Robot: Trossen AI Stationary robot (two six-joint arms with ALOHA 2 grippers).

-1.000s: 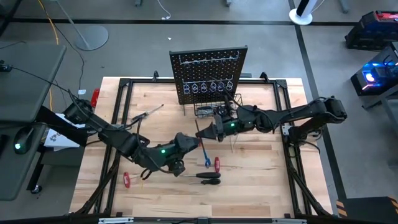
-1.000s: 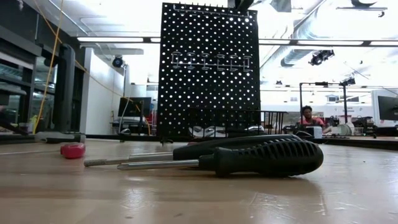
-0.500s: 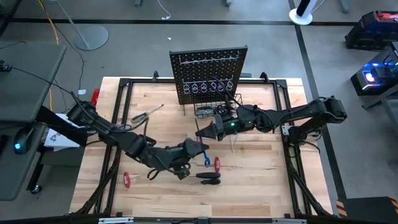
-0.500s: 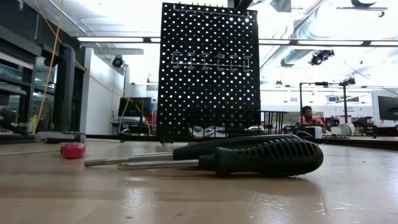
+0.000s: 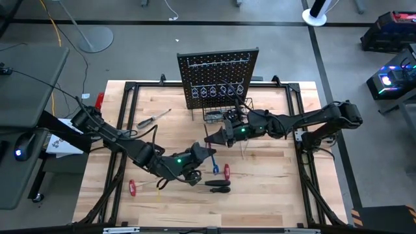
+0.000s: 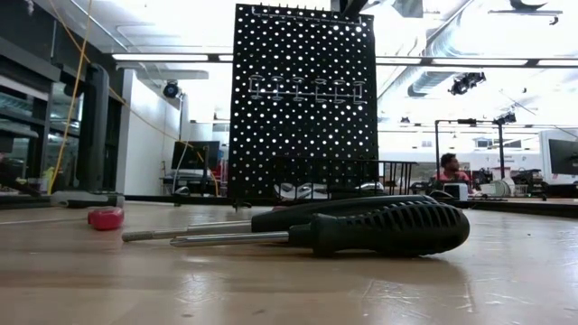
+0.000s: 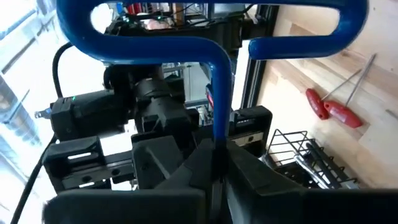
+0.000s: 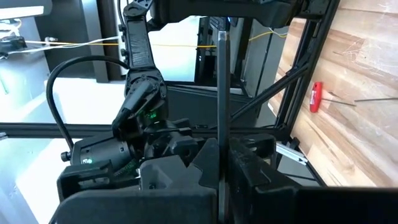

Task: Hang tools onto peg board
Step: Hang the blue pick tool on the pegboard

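The blue T-handle key hangs level above the table, with its cross bar toward the near edge. My left gripper comes from the table's left and is shut on the key's blue stem. My right gripper comes from the right and is shut on its bare metal shaft. The peg board stands upright at the far middle, with loop hooks and a wire basket at its foot. My left gripper pinches the key's blue stem between its two fingers, just below the cross bar. The fingers come about level from the table's left and lie across the stem. The key is clear of the table. My right gripper pinches the key's metal shaft between its two fingers, at the end away from the handle. The fingers come level from the table's right and lie across the shaft, which runs on to my left gripper.
Two black-handled screwdrivers lie near the front edge under the grippers, and a red-handled tool lies beside them. Another red tool lies front left, and a screwdriver lies at the left rear. A dark frame borders the table.
My left gripper has moved toward the table's right, up to the blue key held by my right gripper, and has shut on its stem. The key has stayed where it was.
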